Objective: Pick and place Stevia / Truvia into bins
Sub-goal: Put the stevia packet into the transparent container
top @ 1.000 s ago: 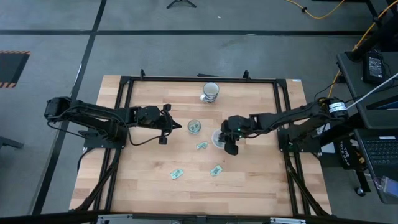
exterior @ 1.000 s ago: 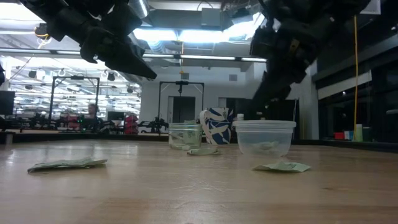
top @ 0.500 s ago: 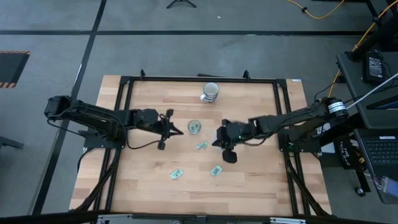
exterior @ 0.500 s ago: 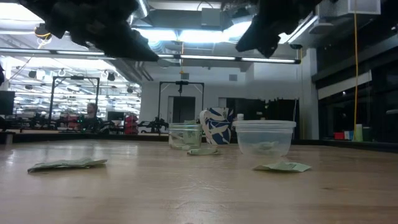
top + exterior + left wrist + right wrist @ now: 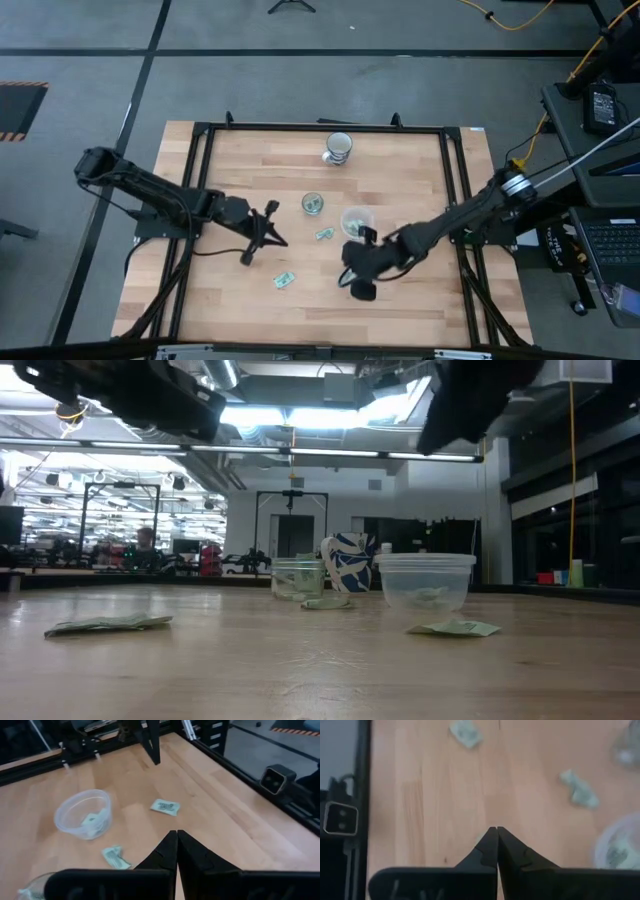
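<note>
Three light green Stevia packets lie flat on the wooden table: one near the cups [image 5: 324, 234], one toward the near edge [image 5: 284, 280], and one right of it [image 5: 455, 627] that my right arm covers in the high view. The narrow glass cup [image 5: 313, 204] and the wider white plastic cup [image 5: 357, 220] each hold a packet. My left gripper [image 5: 176, 833] is shut and empty, in the air left of the packets. My right gripper [image 5: 496, 829] is shut and empty, in the air near-side of the plastic cup.
A whitish banded cup [image 5: 338, 147] stands near the far edge. A black metal frame [image 5: 200, 180] runs around the table. Bare wood lies along the near edge and in the left and right parts of the table.
My right gripper has left the plastic cup, risen, and gone toward the table's near edge, over the right-hand packet. My left gripper has gone toward the near edge and risen. The packets and cups have stayed in place.
</note>
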